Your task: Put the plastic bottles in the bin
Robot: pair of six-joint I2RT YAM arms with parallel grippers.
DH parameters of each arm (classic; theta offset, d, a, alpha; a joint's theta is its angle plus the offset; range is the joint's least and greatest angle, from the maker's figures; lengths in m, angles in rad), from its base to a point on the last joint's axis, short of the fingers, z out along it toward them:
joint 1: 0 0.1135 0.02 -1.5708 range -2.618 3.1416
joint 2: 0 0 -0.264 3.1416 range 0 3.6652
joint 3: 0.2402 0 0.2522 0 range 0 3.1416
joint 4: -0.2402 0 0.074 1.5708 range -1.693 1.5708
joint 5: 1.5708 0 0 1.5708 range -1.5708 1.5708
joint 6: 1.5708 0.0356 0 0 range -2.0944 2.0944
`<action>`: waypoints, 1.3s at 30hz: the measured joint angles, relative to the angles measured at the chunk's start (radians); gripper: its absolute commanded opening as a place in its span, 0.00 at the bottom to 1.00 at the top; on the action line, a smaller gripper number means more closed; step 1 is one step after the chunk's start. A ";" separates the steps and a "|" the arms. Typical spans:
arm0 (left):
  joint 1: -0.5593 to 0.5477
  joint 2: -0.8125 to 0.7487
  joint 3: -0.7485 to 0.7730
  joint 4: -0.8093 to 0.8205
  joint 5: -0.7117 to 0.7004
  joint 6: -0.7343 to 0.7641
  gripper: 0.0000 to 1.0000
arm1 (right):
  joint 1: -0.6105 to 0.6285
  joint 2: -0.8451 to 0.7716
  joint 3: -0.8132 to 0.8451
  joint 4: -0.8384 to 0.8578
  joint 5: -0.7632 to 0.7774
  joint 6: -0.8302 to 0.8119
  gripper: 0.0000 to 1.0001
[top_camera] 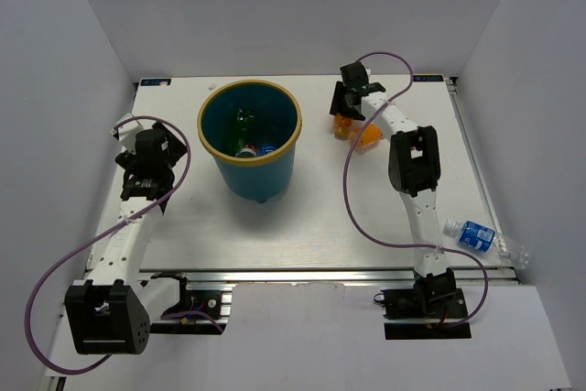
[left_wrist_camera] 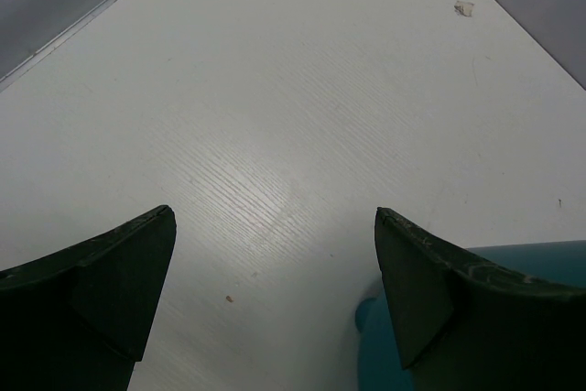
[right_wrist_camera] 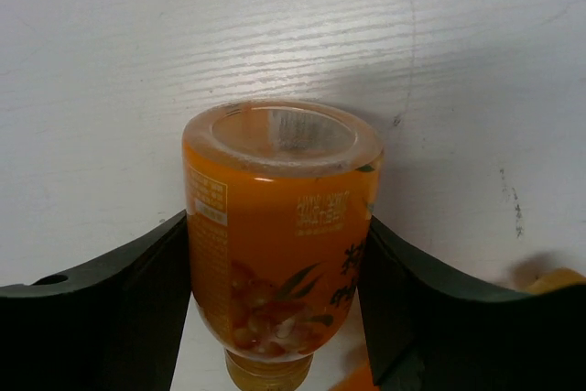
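The bin (top_camera: 206,139), teal with a yellowish rim, stands at the table's middle back. Inside it lie a green bottle (top_camera: 244,120) and two more bottles (top_camera: 257,149). My right gripper (top_camera: 348,109) is at the back right, shut on an orange bottle (right_wrist_camera: 279,235) whose base points away from the camera; both fingers (right_wrist_camera: 137,290) press its sides. A second orange bottle (top_camera: 370,137) lies beside it. A clear bottle with a blue label (top_camera: 476,236) lies at the near right edge. My left gripper (left_wrist_camera: 275,226) is open and empty, left of the bin (left_wrist_camera: 385,354).
White walls close the table at the back and on both sides. The right arm's links and a purple cable (top_camera: 348,199) stretch over the right half. A small scrap (left_wrist_camera: 464,8) lies near the back wall.
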 measured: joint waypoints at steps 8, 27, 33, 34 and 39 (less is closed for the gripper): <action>0.000 -0.008 0.000 0.000 0.000 0.000 0.98 | 0.000 -0.011 0.027 0.033 -0.105 -0.030 0.47; 0.000 -0.015 0.000 -0.001 0.005 -0.002 0.98 | 0.378 -0.715 -0.053 0.319 -0.497 -0.396 0.73; 0.000 -0.019 0.000 -0.001 0.004 0.000 0.98 | 0.404 -0.544 -0.025 0.242 -0.568 -0.458 0.89; 0.000 -0.019 0.000 -0.002 0.004 0.000 0.98 | 0.402 -0.520 -0.025 0.219 -0.567 -0.466 0.89; 0.000 -0.021 0.000 -0.002 0.004 0.001 0.98 | 0.390 -0.503 -0.043 0.135 -0.545 -0.505 0.89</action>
